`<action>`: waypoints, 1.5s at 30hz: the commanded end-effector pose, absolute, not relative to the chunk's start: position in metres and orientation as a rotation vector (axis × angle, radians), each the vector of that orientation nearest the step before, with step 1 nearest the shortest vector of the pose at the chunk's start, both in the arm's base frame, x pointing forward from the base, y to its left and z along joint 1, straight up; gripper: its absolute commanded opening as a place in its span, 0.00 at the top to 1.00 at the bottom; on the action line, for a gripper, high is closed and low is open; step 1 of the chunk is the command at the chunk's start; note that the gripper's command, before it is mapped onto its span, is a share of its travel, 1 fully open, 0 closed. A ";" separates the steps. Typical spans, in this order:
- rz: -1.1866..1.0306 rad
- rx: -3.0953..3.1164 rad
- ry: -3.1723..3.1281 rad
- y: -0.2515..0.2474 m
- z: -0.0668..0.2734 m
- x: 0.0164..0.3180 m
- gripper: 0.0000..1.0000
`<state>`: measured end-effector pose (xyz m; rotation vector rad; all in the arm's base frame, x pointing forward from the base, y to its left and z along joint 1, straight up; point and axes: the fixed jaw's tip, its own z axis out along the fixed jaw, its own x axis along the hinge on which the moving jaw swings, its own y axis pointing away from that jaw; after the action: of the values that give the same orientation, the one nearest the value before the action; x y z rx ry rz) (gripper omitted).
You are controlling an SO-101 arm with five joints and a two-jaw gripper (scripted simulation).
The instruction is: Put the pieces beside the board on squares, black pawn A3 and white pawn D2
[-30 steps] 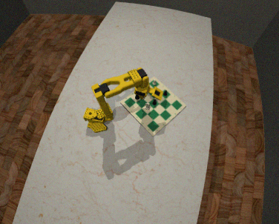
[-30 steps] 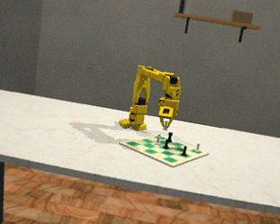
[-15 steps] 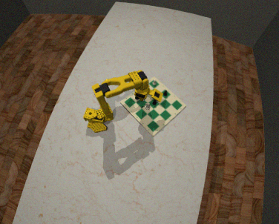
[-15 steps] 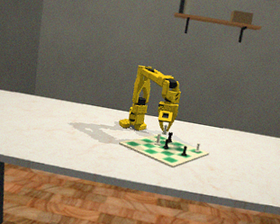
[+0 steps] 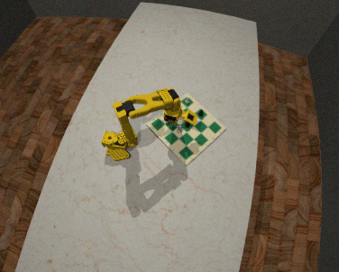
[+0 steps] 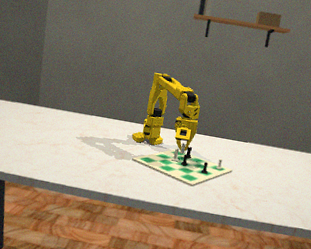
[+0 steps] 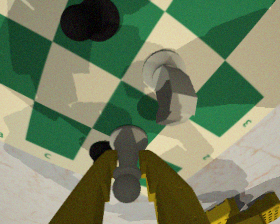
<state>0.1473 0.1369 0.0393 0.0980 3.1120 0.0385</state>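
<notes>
My gripper (image 6: 182, 146) (image 7: 128, 159) is shut on the white pawn (image 7: 127, 162), base down, over the D1–D2 part of the board (image 5: 182, 161) (image 6: 137, 160). Its base shows near D2's edge in the wrist view; its height above the board is hard to tell. In the top view the fingertips are hidden behind the gripper body. The black pawn (image 5: 201, 113) (image 6: 205, 168) stands upright on A3. The visible part of D2 (image 7: 119, 107) is bare green.
A black piece (image 6: 189, 153) (image 7: 100, 151) stands on D1, close beside the left finger. A white piece (image 5: 178, 130) (image 6: 175, 156) (image 7: 162, 70) stands on D3, a black one (image 5: 187, 124) (image 6: 185, 160) (image 7: 100, 20) on C3, another white one (image 5: 187, 101) (image 6: 220, 163) on A1.
</notes>
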 end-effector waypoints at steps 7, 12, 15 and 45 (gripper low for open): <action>0.025 0.116 3.122 0.136 0.033 0.146 1.00; 0.025 0.116 3.122 0.136 0.032 0.146 1.00; 0.025 0.116 3.123 0.136 0.031 0.146 1.00; 0.025 0.116 3.123 0.136 0.028 0.143 1.00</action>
<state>0.1437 0.1337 0.0267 0.1134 3.1216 0.0242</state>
